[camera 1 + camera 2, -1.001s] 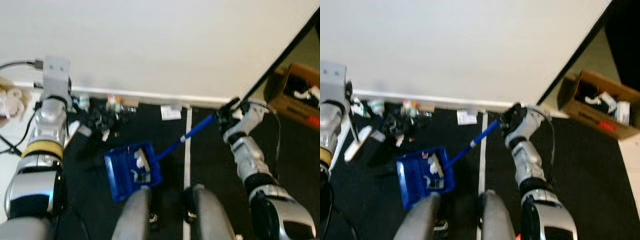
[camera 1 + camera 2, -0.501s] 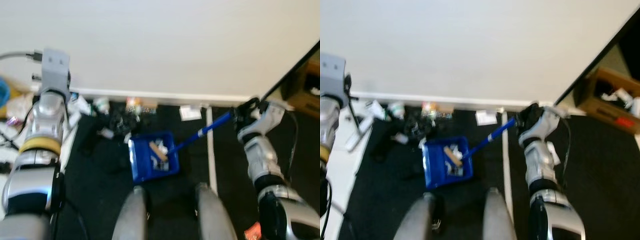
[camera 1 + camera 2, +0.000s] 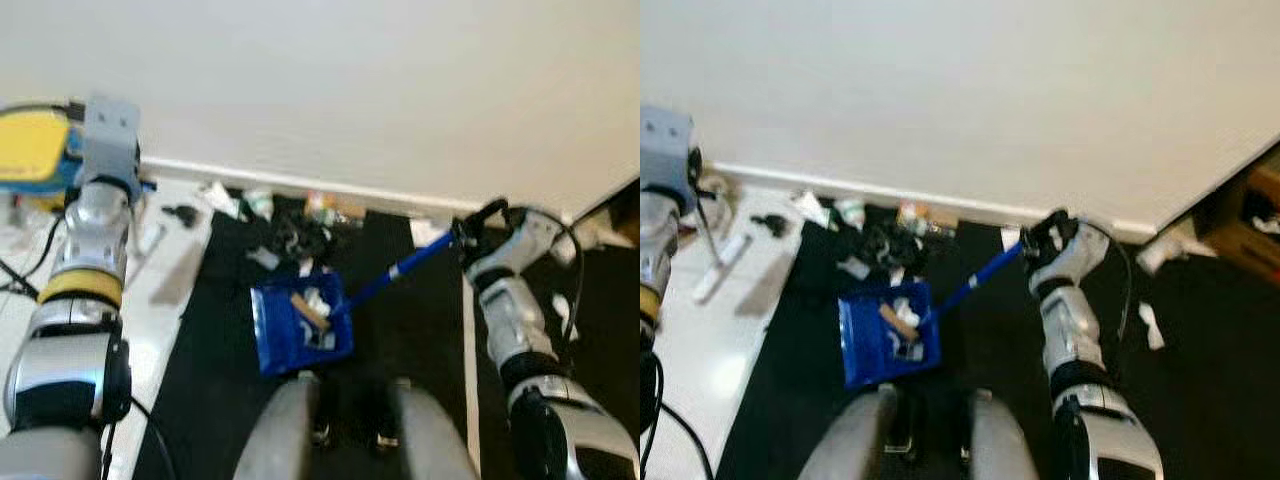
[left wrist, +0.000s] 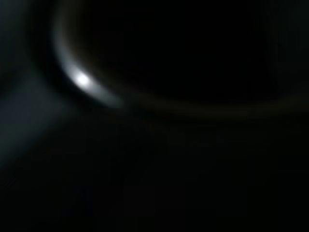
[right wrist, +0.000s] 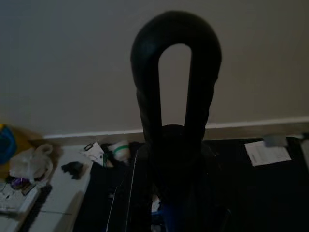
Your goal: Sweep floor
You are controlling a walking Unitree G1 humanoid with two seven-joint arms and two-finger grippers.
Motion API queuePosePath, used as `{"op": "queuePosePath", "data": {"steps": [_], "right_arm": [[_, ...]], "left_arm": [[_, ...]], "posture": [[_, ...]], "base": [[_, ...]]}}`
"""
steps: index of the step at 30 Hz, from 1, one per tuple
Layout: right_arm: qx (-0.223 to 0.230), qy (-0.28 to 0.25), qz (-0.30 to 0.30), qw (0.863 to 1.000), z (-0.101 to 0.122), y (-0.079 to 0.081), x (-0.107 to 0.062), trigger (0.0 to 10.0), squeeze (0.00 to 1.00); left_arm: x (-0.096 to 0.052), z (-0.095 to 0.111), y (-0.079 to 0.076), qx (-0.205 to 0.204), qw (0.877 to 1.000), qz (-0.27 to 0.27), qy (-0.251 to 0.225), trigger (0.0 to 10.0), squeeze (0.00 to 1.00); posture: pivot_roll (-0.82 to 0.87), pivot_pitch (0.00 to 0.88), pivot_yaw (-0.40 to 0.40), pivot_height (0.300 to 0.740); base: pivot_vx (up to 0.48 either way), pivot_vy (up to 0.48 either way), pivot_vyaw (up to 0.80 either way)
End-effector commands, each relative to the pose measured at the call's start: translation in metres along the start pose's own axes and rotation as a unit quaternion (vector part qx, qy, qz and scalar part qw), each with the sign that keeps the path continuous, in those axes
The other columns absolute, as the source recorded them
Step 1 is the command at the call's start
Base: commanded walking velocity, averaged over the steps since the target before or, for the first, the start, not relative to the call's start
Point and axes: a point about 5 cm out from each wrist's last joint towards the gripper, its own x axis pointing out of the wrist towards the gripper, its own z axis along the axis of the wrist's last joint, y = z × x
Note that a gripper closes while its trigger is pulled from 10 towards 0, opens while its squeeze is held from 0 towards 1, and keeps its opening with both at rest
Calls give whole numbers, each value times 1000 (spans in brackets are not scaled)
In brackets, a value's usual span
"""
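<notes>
Fingers of the right gripper are closed around the top of the blue handle, which slants down to the blue dustpan resting on the black floor mat just ahead of the robot's feet. Scraps of litter, white bits and a tan piece, lie inside the pan. More litter is heaped just beyond it, against the white baseboard. A white paper slip lies on the mat near the wall. The left arm is raised over the pale floor beside the mat; whether the left gripper is open or closed cannot be told.
</notes>
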Motion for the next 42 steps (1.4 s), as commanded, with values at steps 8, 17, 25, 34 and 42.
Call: {"op": "queuePosePath", "data": {"steps": [8, 17, 25, 34, 42], "right_arm": [[5, -17, -13, 1000, 6, -8, -2, 10000, 0], [4, -22, -15, 1000, 8, -10, -3, 10000, 0], [3, -24, -16, 1000, 9, -11, -3, 10000, 0], [2, -24, -14, 1000, 10, -12, -3, 10000, 0], [1, -21, -11, 1000, 10, -10, -2, 10000, 0]], "left_arm": [[1, 0, -8, 18, 1000, -7, 7, 10000, 0], [2, 1, -10, 29, 999, -15, 5, 10000, 0], [3, 3, -8, 21, 1000, -9, 4, 10000, 0], [1, -7, 4, -53, 997, 37, 31, 10000, 0], [0, -15, 12, -45, 996, 54, 53, 10000, 0]], "posture": [[27, 130, 11, 740], [24, 124, 15, 740], [23, 120, 18, 740], [21, 127, 14, 740], [26, 133, 9, 740]], "base": [[0, -204, 0], [0, -480, 0], [0, -480, 0], [0, 0, 0], [0, 0, 0]]}}
